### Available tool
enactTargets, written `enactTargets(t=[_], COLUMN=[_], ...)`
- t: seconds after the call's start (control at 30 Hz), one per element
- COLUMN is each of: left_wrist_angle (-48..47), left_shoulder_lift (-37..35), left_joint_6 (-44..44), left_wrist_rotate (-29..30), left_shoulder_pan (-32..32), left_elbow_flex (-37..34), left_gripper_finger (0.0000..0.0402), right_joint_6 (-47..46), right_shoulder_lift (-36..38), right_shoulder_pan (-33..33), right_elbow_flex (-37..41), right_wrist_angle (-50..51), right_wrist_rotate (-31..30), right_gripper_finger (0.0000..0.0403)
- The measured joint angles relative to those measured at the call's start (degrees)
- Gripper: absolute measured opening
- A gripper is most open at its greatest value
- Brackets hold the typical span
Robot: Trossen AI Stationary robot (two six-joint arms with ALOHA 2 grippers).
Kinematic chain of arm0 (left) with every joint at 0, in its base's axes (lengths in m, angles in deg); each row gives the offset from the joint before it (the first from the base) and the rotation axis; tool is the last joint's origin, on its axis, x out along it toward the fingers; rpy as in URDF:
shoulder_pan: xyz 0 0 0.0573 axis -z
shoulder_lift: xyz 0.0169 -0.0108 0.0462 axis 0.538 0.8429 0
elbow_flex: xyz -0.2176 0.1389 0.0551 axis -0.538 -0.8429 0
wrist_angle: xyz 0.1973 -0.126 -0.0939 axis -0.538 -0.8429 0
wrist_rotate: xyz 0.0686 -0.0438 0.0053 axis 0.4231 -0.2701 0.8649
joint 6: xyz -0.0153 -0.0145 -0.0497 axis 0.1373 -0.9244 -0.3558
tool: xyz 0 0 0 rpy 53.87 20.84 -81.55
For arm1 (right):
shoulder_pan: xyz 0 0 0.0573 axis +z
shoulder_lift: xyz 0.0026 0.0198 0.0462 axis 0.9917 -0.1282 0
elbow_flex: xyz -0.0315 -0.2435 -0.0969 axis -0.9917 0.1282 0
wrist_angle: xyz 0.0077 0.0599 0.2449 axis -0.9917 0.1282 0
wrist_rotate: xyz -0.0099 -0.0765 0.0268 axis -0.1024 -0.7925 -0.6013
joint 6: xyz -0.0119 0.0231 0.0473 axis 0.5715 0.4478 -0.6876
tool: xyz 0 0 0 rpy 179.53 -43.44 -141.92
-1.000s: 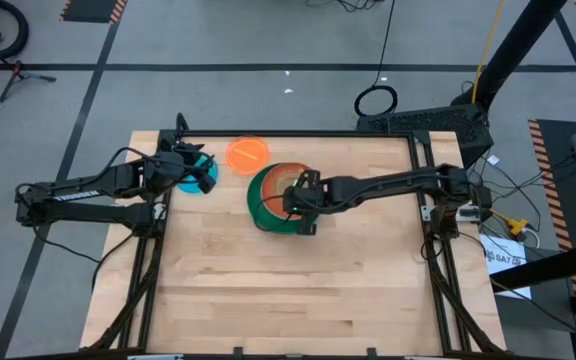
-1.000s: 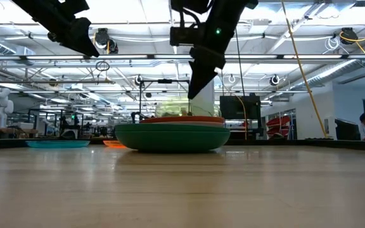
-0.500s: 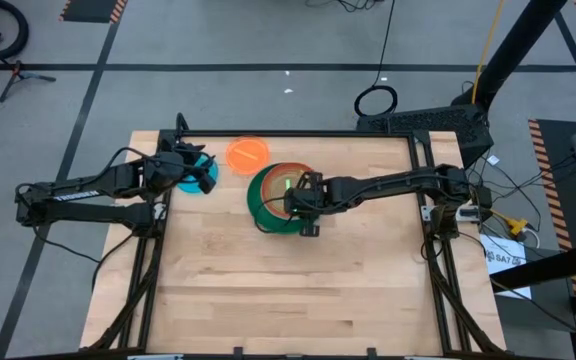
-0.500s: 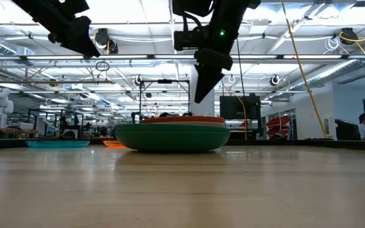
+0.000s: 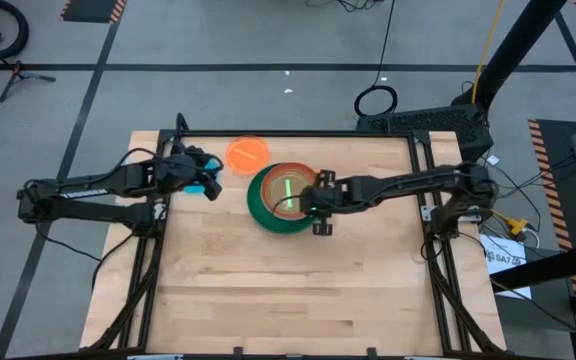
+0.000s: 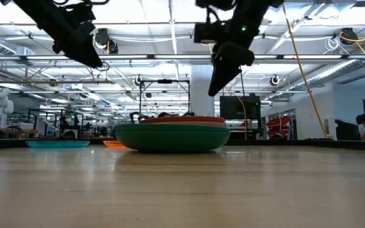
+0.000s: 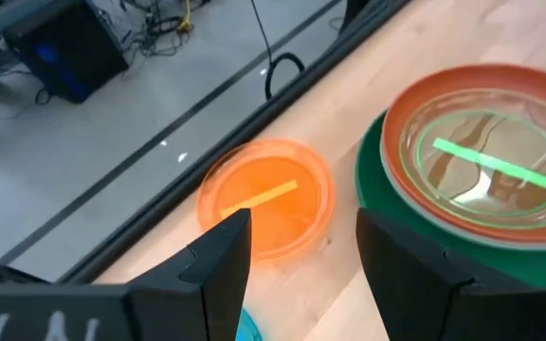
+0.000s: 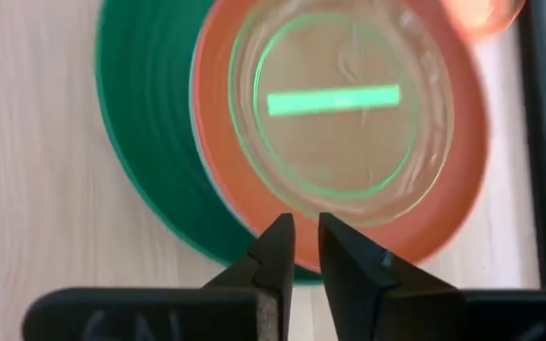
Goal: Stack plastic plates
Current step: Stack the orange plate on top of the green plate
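A stack stands mid-table: a large dark green plate (image 5: 260, 208) at the bottom, an orange-red plate (image 8: 448, 204) in it, and a translucent lime green plate (image 8: 339, 104) lying flat on top. A small orange plate (image 5: 248, 152) and a blue plate (image 5: 199, 187) rest on the wood to the stack's left. My right gripper (image 8: 303, 232) hovers above the stack's right rim, open by a narrow gap, holding nothing. My left gripper (image 7: 297, 256) hangs half open over the table between the blue plate and the orange plate (image 7: 268, 199). Any other plates are hidden.
The black table frame (image 5: 298, 134) runs along the far edge just behind the orange plate. Bare wood (image 5: 288, 290) fills the near half of the table. In the low view the stack (image 6: 173, 134) sits well below both grippers.
My right gripper let go of the lime green plate, which dropped from its tilted, lifted pose to lie flat on the orange-red plate. The gripper then drew back slightly toward the table's right edge. My left gripper shifted slightly toward the stack.
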Motion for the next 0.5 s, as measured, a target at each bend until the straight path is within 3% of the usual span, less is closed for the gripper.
enactTargets(t=[0.23, 0.5], left_wrist_angle=[2.5, 4.8], left_shoulder_lift=[5.2, 12.1], left_joint_6=[-2.8, -4.1], left_wrist_rotate=[-0.2, -6.9], left_shoulder_pan=[-0.5, -6.3], left_elbow_flex=[0.0, 0.4], left_gripper_finger=[0.0198, 0.0198], right_joint_6=[6.3, 9.8], right_shoulder_lift=[12.3, 25.2], right_shoulder_pan=[-0.9, -3.5], right_elbow_flex=[14.3, 26.7], right_wrist_angle=[-21.0, -36.5], right_wrist_rotate=[0.1, 0.3], right_gripper_finger=[0.0039, 0.0038])
